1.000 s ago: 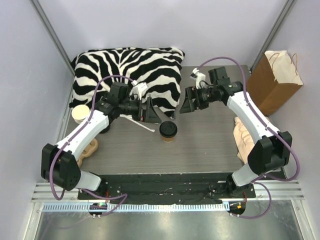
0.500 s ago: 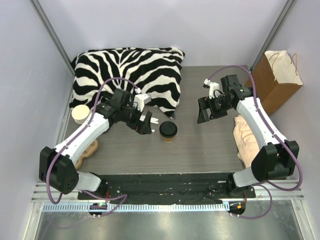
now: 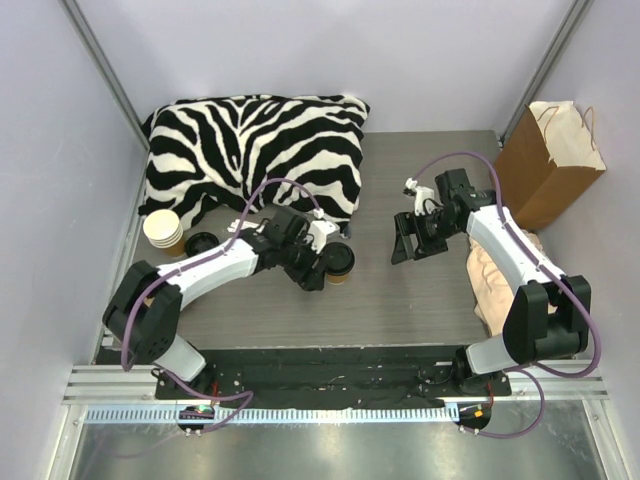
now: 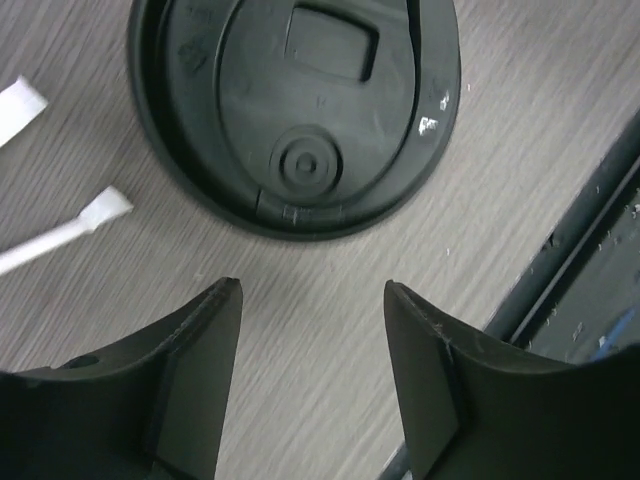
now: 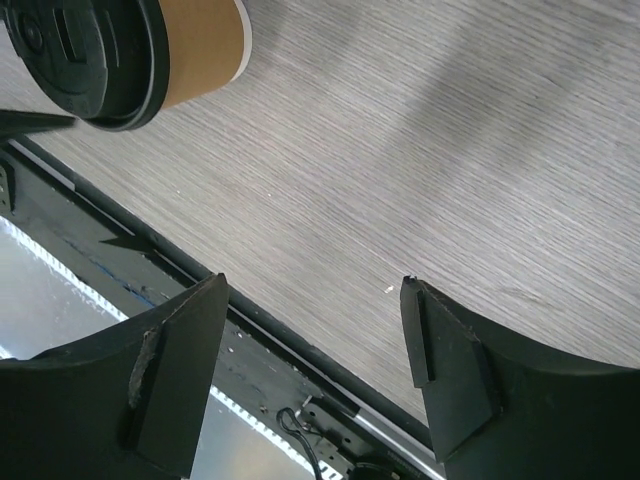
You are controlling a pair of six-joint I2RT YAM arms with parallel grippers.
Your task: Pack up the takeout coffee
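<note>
The takeout coffee (image 3: 338,259), a brown paper cup with a black lid, stands upright near the middle of the table. My left gripper (image 3: 318,268) is open and empty, pointing down just left of the cup. In the left wrist view the lid (image 4: 295,110) lies just beyond the open fingertips, which hover over bare table at the left gripper (image 4: 312,290). My right gripper (image 3: 403,243) is open and empty, to the right of the cup and apart from it. In the right wrist view the cup (image 5: 200,45) sits at the top left, far from the right gripper (image 5: 315,285).
A zebra pillow (image 3: 255,150) fills the back left. A brown paper bag (image 3: 550,165) stands at the back right, with beige cloth (image 3: 492,280) in front of it. A stack of lidless cups (image 3: 162,230) and a loose black lid (image 3: 203,241) sit at the left. White stirrers (image 4: 60,235) lie by the cup.
My left arm has moved forward and down, bringing its gripper from near the pillow to right beside the cup. My right gripper has moved slightly right and toward the front.
</note>
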